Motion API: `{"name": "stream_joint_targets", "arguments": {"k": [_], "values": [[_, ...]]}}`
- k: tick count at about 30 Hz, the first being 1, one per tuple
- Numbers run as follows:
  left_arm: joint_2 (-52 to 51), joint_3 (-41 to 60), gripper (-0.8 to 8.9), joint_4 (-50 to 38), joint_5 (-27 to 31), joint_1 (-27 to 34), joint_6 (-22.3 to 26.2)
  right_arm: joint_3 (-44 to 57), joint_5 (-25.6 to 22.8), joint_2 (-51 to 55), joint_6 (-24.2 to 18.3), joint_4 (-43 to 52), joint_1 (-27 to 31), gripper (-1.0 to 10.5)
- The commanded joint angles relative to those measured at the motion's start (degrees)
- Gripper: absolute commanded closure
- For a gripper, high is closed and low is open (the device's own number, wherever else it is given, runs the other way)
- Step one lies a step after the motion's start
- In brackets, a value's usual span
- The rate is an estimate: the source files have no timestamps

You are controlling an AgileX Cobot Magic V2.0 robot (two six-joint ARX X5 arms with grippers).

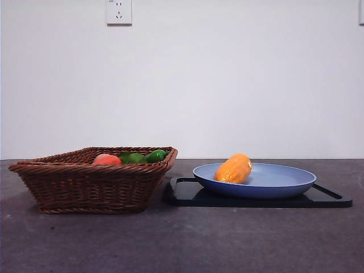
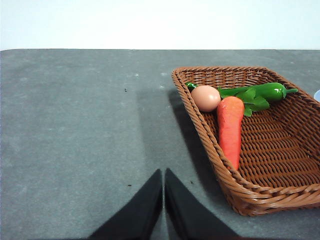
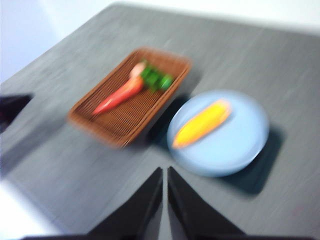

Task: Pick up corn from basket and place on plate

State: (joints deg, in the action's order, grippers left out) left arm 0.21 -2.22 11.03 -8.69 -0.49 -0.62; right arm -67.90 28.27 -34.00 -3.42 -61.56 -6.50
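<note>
On the matte blue plate (image 1: pixel 284 179), toward its 9 o'clock side, I see the bumpy yellow-orange corn (image 1: pixel 234 169); no readable writing. The woven wicker basket (image 1: pixel 85 187) sits beside it. Left gripper (image 2: pixel 163 175) and right gripper (image 3: pixel 165 172) are closed, empty.

The front view looks level across the surface (image 1: pixel 182 244), close to the basket (image 1: pixel 91 185) and plate (image 1: pixel 256 181). The left wrist view sits low behind the left end effector (image 2: pixel 163 177), the basket just ahead. The blurred right wrist view looks down from high behind the right end effector (image 3: pixel 165 175), sharing basket and plate.
</note>
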Motion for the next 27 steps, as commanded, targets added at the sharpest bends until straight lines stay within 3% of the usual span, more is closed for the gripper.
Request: {"name": "stream_joint_targets", "arguments": {"k": [1, 8, 13, 18, 27], "values": [[0.0, 1.1, 8.07, 1.1, 0.2, 0.2, -0.2, 1.9, -0.2, 2.1, -4.1, 8.8, 2.0, 9.4], [0.0, 1.1, 8.07, 1.1, 0.2, 0.2, -0.2, 18.4, -0.3, 12.0, -4.2, 29.3, 8.0, 9.4], [0.0, 1.1, 8.07, 1.1, 0.2, 0.2, -0.2, 32.1, -5.9, 18.5, -4.6, 41.0, 10.1, 9.4], [0.0, 1.1, 8.07, 1.1, 0.2, 0.2, -0.2, 44.6, -7.3, 23.3, -4.5, 51.2, 10.8, 9.4], [0.0, 1.1, 8.07, 1.1, 0.2, 0.2, -0.2, 60.3, -7.6, 30.2, -4.0, 59.9, 10.8, 9.4]]}}
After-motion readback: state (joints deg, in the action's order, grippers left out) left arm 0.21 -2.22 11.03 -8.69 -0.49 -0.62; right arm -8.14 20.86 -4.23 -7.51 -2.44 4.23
